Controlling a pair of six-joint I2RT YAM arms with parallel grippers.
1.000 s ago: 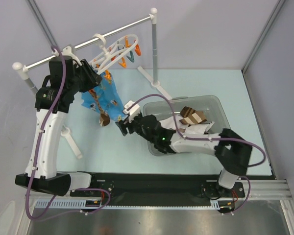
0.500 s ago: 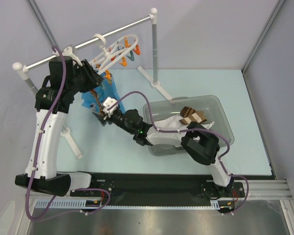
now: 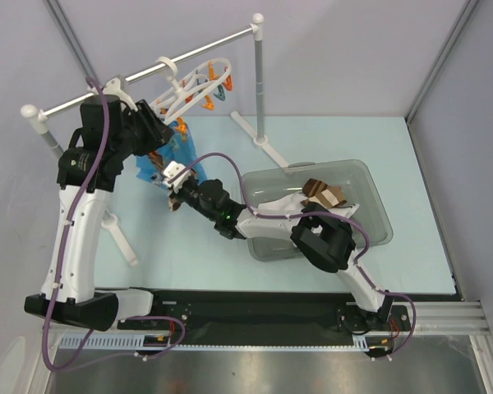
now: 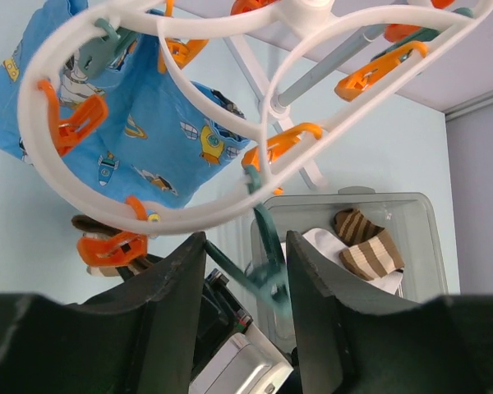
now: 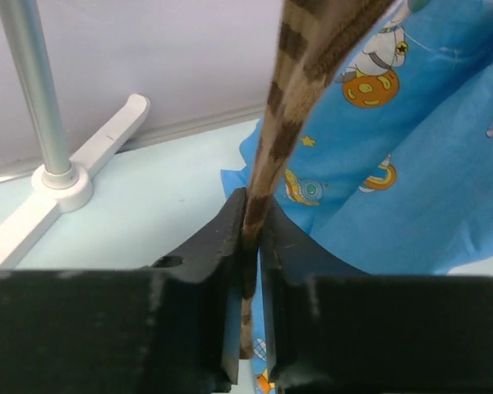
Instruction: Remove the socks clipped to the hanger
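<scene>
Three views, one instant.

Right wrist view: the right gripper (image 5: 251, 226) was clamped on the lower part of a brown striped sock (image 5: 300, 74). The sock rose from between the black jaws up and to the right, out of the top of the frame, in front of the blue printed cloth (image 5: 427, 164). Its clip lay outside this view. A grey post (image 5: 33, 90) on a white foot stood to the left.

Left wrist view: the hanger (image 4: 205, 212) (a white oval ring with orange and teal clips) hung just above the left gripper (image 4: 245, 250). Its fingers (image 4: 181, 279) stood apart with a teal clip (image 4: 267, 275) dangling in the gap. Whether either finger touched the clip could not be told. This view showed the bin (image 4: 427, 222) most clearly, with a second striped sock (image 4: 368, 250) lying beside a white sock (image 4: 320, 242).

Top external view: this alone gave the layout. The left arm was raised at the hanger beneath the white rail (image 3: 148, 72). The right arm reached leftward over the bin to the cloth, and the gripped sock was a small brown patch at its tip, below the hanger.
</scene>
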